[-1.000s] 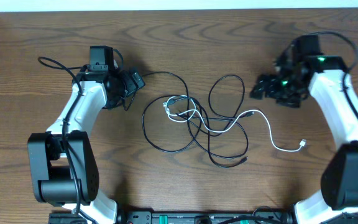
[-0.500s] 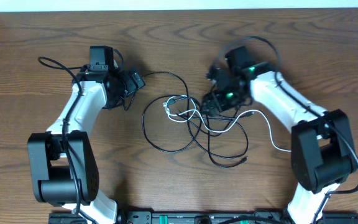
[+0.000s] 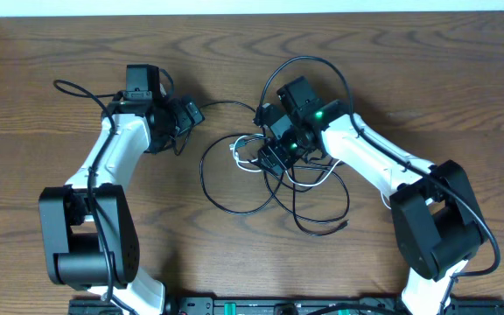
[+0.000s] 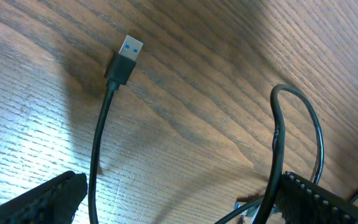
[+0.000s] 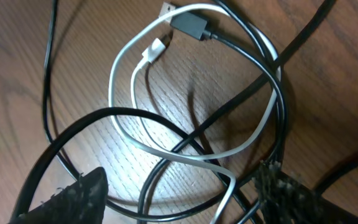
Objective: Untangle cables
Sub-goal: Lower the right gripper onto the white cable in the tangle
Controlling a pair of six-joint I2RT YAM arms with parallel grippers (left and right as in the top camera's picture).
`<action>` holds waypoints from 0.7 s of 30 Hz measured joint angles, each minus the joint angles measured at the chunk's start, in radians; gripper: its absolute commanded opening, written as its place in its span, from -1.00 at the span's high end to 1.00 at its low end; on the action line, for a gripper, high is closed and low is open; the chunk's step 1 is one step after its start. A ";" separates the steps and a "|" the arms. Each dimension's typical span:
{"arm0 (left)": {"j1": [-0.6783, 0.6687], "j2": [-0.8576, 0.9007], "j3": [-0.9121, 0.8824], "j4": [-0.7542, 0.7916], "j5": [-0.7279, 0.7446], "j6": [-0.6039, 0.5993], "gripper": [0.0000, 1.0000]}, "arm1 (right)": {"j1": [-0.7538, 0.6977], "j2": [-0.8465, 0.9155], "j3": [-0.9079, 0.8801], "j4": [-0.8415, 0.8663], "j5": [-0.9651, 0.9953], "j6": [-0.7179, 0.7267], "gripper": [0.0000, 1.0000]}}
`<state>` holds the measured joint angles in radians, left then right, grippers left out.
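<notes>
The cables (image 3: pixel 278 188) lie in one loose knot at the middle of the surface (image 3: pixel 462 87). The white cord (image 5: pixel 123 81) loops through several black cords (image 5: pixel 278 99), and their plug ends lie spread around the knot. None of it has shifted from a second ago: the loops keep the same outline.

What has changed is the right arm. A second ago it sat further right, its claw just beside the cords. Now it reaches across, and the right claw (image 3: pixel 269 153) hangs directly over the left part of the knot. Its wrist view shows the jaws apart, one on each side of the crossing cords and pinching nothing yet. I judge a first grab is about to happen, so the untangling has barely begun.

The left claw (image 3: pixel 186 118) has not moved. It stands wide and empty at the far left, just above a black cord's plug (image 4: pixel 124 59).
</notes>
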<state>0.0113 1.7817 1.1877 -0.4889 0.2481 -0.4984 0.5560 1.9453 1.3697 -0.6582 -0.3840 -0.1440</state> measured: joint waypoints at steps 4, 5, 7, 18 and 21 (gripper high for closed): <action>0.000 0.000 0.000 0.000 0.000 0.000 -0.99 | 0.013 0.000 0.000 0.013 0.021 0.000 -0.37; 0.000 0.000 0.000 0.000 0.000 0.000 -0.99 | 0.016 0.000 0.000 0.016 0.023 0.000 -0.37; 0.000 0.000 0.000 0.000 0.000 0.000 -0.99 | 0.020 0.000 0.000 0.019 0.026 0.000 -0.36; 0.000 0.000 0.000 0.000 0.000 0.000 -0.99 | 0.023 0.000 -0.027 0.063 0.037 0.000 -0.37; 0.000 0.000 0.000 0.000 0.000 0.000 -0.99 | 0.023 0.000 -0.042 0.092 0.040 0.000 -0.34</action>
<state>0.0113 1.7817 1.1877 -0.4889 0.2481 -0.4984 0.5793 1.9453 1.3281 -0.5659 -0.3439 -0.1440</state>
